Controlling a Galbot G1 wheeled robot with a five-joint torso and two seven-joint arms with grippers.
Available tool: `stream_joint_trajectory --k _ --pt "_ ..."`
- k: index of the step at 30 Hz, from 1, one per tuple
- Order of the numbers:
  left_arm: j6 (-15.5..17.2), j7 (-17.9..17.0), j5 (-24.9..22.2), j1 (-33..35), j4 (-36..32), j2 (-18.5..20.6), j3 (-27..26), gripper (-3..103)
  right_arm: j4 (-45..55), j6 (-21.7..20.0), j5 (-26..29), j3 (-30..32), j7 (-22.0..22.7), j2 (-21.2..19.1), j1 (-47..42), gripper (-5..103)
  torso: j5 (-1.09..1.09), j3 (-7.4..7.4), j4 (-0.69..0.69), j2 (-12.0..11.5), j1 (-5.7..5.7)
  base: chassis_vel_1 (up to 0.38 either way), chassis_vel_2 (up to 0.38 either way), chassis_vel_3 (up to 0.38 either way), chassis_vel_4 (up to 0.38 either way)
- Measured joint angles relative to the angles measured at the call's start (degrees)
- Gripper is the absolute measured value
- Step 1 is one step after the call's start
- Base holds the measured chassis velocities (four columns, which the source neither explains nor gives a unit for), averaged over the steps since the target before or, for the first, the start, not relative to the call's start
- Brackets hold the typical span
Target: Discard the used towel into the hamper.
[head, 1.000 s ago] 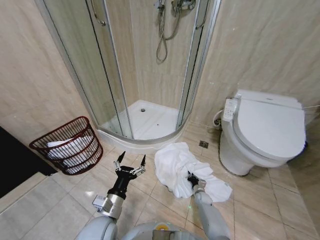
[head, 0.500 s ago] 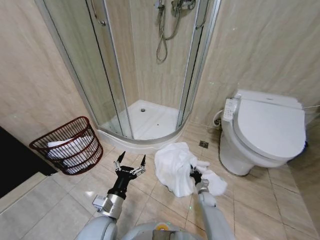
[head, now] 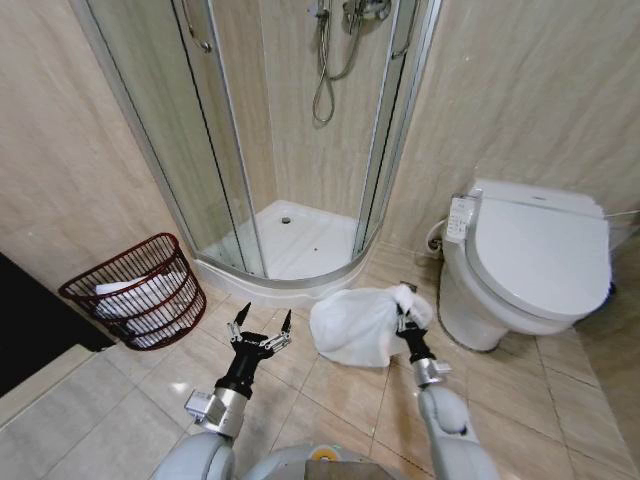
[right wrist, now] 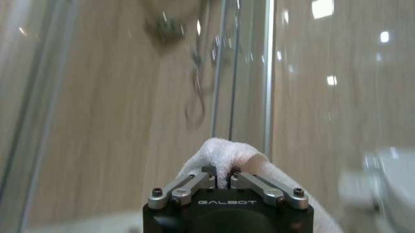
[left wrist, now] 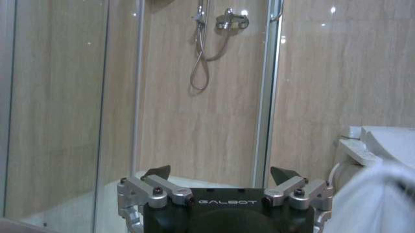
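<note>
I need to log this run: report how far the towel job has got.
Done: the right pincer is shut on the towel, pinching a fold and lifting it, so it hangs bunched with its bottom near the floor. In hand: the lift. Left: carrying it to the hamper on the robot's left, which already holds white cloth, and letting go. The left pincer hangs open.

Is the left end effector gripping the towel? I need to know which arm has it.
No. In the head view the left end effector hangs open over bare floor, while the right end effector pinches the white towel.
</note>
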Motion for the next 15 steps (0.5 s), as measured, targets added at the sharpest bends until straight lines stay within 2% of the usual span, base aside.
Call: stream_joint_trajectory --k 2,6,15 --pt "0.0 0.0 0.0 0.0 0.0 0.0 0.0 100 7.51 -1.07 2.19 1.24 -0.1 -1.69 -2.61 8 0.0 0.0 -0.01 0.0 0.0 0.0 0.0 0.0 0.0" --pt "0.0 0.0 0.0 0.0 0.0 0.0 0.0 100 15.15 -1.54 4.43 2.67 0.04 -3.56 -5.32 8 0.0 0.0 0.0 0.0 0.0 0.0 0.0 0.0 0.0" --pt "0.0 0.0 0.0 0.0 0.0 0.0 0.0 100 28.11 -1.92 6.18 5.72 1.23 -5.21 -8.39 8 0.0 0.01 0.0 0.0 0.0 0.0 0.0 0.0 0.0"
